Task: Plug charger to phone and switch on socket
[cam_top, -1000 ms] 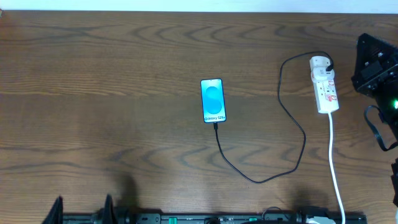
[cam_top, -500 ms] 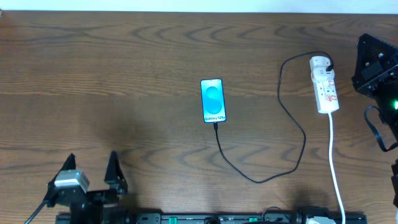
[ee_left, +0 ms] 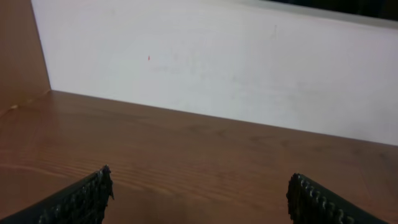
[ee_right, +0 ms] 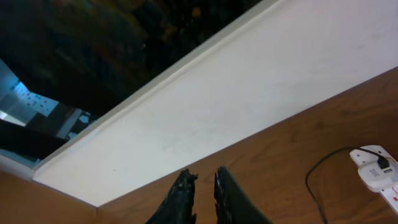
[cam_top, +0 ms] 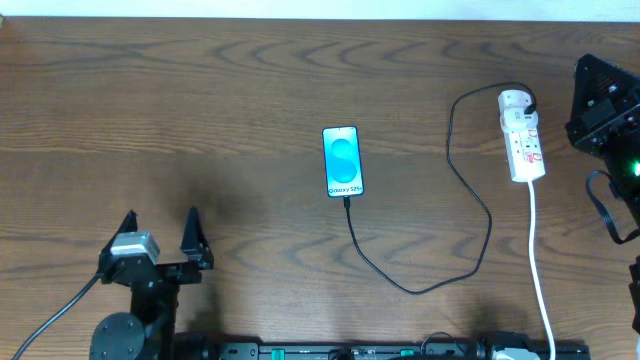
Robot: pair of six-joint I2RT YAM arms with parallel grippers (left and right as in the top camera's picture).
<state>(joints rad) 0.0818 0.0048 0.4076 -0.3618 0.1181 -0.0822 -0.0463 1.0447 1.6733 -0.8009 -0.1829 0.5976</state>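
Observation:
The phone [cam_top: 342, 161] lies screen up at the table's middle, white strip toward the front. The charger [cam_top: 415, 289], a thin black cable, meets the phone's lower end and loops right and back to the socket [cam_top: 522, 135], a white power strip at the right. The socket [ee_right: 378, 174] and the cable [ee_right: 311, 186] also show in the right wrist view. My left gripper [cam_top: 161, 226] is open and empty near the front left; its fingertips [ee_left: 199, 186] frame bare wood. My right gripper [ee_right: 203, 174] is shut on nothing, its arm [cam_top: 603, 100] just right of the socket.
The socket's white cord [cam_top: 537, 260] runs to the front edge. A black rail [cam_top: 350, 352] lies along the front edge. A white wall [ee_left: 217, 68] borders the table's far side. Thick black robot cable [cam_top: 605, 215] hangs at the right edge.
My left arm has come up from the front edge and moved farther onto the table, its gripper open. The right arm, phone, cable and socket have not moved.

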